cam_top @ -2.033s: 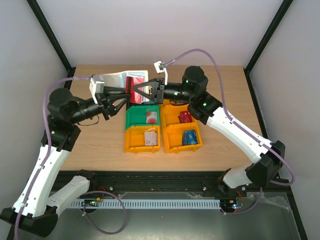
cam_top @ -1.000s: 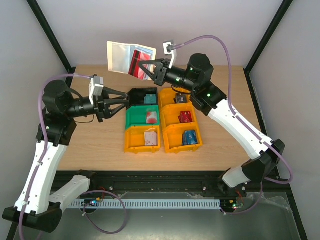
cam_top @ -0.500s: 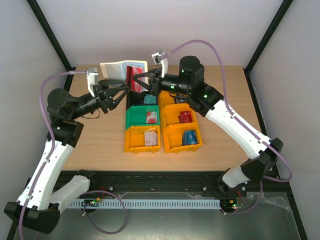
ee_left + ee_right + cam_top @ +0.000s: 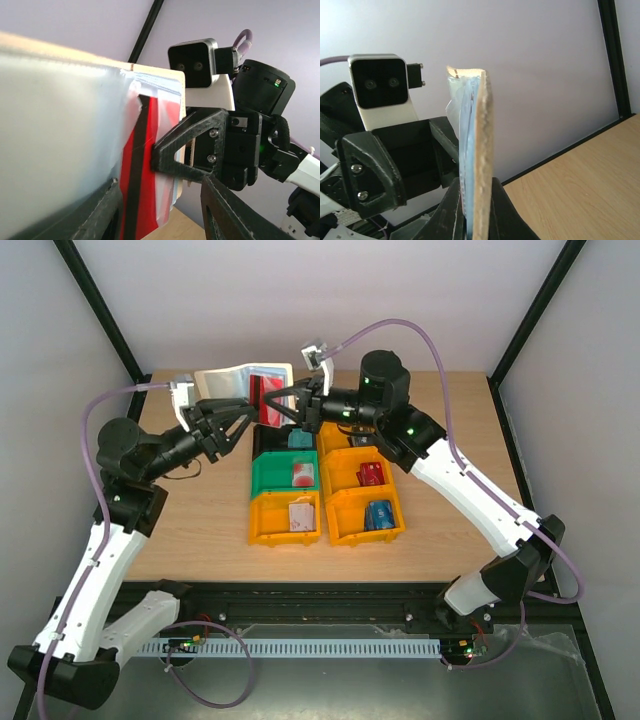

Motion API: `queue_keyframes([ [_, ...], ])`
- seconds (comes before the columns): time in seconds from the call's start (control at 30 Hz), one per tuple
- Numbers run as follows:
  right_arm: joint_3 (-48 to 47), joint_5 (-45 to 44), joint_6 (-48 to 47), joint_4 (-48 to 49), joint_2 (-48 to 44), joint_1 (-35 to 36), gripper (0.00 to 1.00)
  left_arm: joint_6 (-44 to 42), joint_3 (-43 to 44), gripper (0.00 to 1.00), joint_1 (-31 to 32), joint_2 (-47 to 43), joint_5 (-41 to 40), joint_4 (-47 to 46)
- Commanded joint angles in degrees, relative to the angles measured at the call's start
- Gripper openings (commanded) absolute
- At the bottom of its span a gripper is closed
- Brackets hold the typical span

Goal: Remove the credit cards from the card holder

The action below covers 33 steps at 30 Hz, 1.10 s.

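My right gripper (image 4: 283, 403) is shut on the card holder (image 4: 232, 382), a pale open sleeve with tan edges held up above the table's back. A red credit card (image 4: 268, 390) with a black stripe sits in its pocket. In the right wrist view the holder (image 4: 481, 145) stands edge-on, clamped at my gripper (image 4: 474, 212). My left gripper (image 4: 247, 421) is open right at the holder's lower edge. In the left wrist view the holder (image 4: 60, 140) and red card (image 4: 145, 170) fill the left, just above my open gripper (image 4: 160, 220), with a right finger (image 4: 190, 145) pressed on the card.
Below stand a black bin (image 4: 262, 435) with a teal card (image 4: 298, 439), a green bin (image 4: 268, 476) with a white-red card (image 4: 303, 475), an orange bin (image 4: 266, 520) with a pale card (image 4: 300, 515), and an orange double bin (image 4: 345, 506) with red (image 4: 371, 474) and blue (image 4: 379, 514) cards.
My right gripper has brought the holder down from high at the back. My left arm has risen and reached in until its open jaws are at the holder.
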<state>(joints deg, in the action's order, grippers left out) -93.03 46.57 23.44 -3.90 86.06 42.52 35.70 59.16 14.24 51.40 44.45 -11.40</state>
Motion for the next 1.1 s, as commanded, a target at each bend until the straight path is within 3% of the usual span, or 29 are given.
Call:
queue_keyframes([
  [0.0, -0.17, 4.35, 2.24, 6.84, -1.1, 0.28, 0.02, -2.8, -0.34, 0.43, 0.16, -0.89, -2.53, 2.76],
  [0.27, -0.05, 6.2, 5.4, 12.71, -0.22, 0.28, 0.02, -9.68, 1.91, 0.38, 2.53, 1.54, 3.89, 7.07],
  [0.43, 0.19, 6.16, 6.36, 15.22, 1.13, 0.28, 0.02, -7.54, 1.87, 0.36, 3.48, 2.65, 9.89, 4.51],
  [0.8, 3.35, 8.2, 9.67, 21.8, 0.77, 0.28, 0.02, -2.05, -0.18, 0.03, 3.51, 4.07, 12.53, -5.39],
  [1.07, 5.61, 9.01, 10.07, 22.62, -0.39, -0.77, 0.02, -7.91, 0.79, 0.02, 3.81, 3.27, 11.8, 1.02],
])
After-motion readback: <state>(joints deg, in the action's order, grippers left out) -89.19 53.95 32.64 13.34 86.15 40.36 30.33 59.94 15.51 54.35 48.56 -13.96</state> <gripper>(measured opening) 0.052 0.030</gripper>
